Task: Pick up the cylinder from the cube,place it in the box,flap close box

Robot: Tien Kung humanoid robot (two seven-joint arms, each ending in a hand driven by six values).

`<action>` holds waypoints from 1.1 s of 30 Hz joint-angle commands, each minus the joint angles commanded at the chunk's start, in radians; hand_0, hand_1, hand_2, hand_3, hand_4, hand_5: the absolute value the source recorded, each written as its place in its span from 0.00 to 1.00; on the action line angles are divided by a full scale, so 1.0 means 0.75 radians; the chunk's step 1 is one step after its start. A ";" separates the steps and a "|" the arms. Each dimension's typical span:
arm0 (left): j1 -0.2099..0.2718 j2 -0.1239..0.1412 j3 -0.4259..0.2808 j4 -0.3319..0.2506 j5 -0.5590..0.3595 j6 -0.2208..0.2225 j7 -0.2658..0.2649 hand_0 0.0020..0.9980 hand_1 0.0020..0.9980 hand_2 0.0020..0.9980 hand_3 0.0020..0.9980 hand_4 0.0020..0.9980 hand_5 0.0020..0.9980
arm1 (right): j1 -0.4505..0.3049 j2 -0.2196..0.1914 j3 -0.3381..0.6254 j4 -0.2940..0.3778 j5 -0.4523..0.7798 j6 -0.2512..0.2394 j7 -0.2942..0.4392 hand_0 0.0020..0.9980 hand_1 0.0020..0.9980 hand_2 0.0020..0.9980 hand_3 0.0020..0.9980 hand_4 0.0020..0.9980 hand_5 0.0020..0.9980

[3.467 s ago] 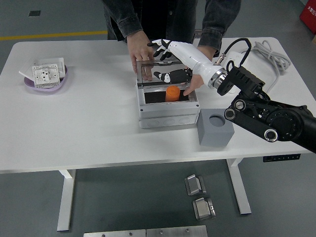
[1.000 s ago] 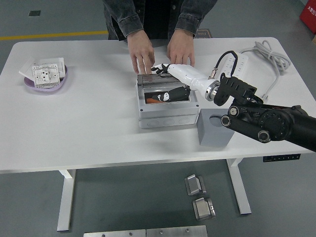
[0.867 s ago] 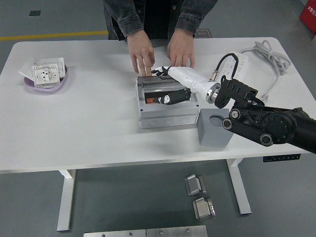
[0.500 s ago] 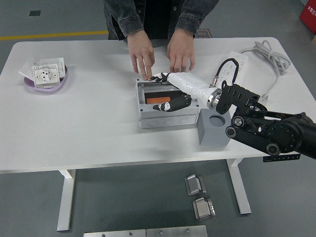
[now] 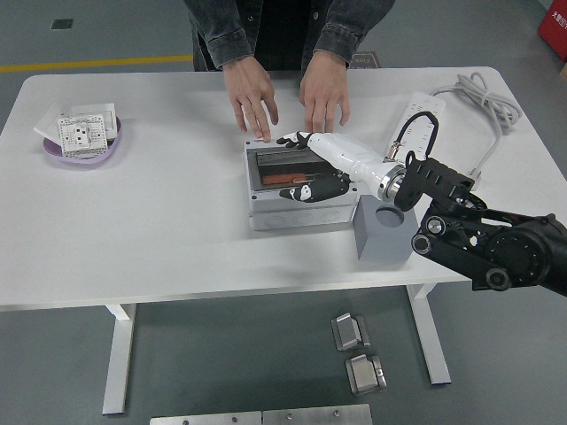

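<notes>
— What sits nearest?
— The grey cube (image 5: 386, 231), its top hole empty, just right of the box (image 5: 301, 189).
— And the robot's right hand (image 5: 312, 170)?
— Fingers spread flat on the box's lid, gripping nothing.
— The cylinder (image 5: 282, 179)?
— Inside the box, an orange strip showing through the lid.
— Beyond?
— A person's two hands (image 5: 250, 91) are at the box's far edge.

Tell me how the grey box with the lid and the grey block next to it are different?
The light grey plastic box is wide, low and pale; the darker grey cube is smaller and upright. The box has a smoky see-through flap with the robot's right hand on it; the cube has an empty round hole on top. Both sit on the white table.
</notes>
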 joint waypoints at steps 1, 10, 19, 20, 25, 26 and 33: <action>0.000 0.000 0.000 0.000 0.001 0.001 0.001 0.62 0.64 0.60 0.63 0.65 0.25 | -0.023 -0.008 0.029 0.006 -0.011 -0.003 -0.003 0.84 0.81 0.85 0.92 0.87 0.49; 0.016 -0.003 -0.006 0.001 0.001 0.008 0.004 0.62 0.64 0.60 0.63 0.66 0.25 | -0.288 -0.077 0.361 0.130 -0.066 -0.057 0.011 0.84 0.81 0.85 0.92 0.87 0.49; 0.011 -0.005 -0.038 -0.002 0.026 0.011 0.003 0.62 0.64 0.60 0.63 0.66 0.25 | -0.586 -0.080 0.753 0.242 0.110 -0.169 0.185 0.84 0.80 0.82 0.90 0.87 0.50; 0.010 -0.005 -0.044 -0.003 0.030 0.011 0.003 0.62 0.64 0.60 0.63 0.66 0.25 | -0.620 -0.083 0.792 0.249 0.136 -0.183 0.211 0.84 0.80 0.82 0.90 0.87 0.50; 0.008 -0.002 -0.060 -0.005 0.040 0.010 0.002 0.62 0.64 0.60 0.63 0.66 0.25 | -0.792 -0.076 0.986 0.271 0.289 -0.234 0.347 0.84 0.79 0.80 0.87 0.87 0.50; 0.008 -0.001 -0.060 -0.005 0.039 0.010 0.002 0.62 0.64 0.60 0.63 0.66 0.25 | -0.815 -0.071 1.011 0.272 0.312 -0.236 0.366 0.84 0.79 0.80 0.87 0.87 0.50; 0.005 0.008 -0.055 -0.005 0.034 0.010 0.001 0.62 0.64 0.60 0.63 0.66 0.25 | -0.974 -0.019 1.218 0.272 0.515 -0.234 0.482 0.84 0.78 0.80 0.85 0.87 0.50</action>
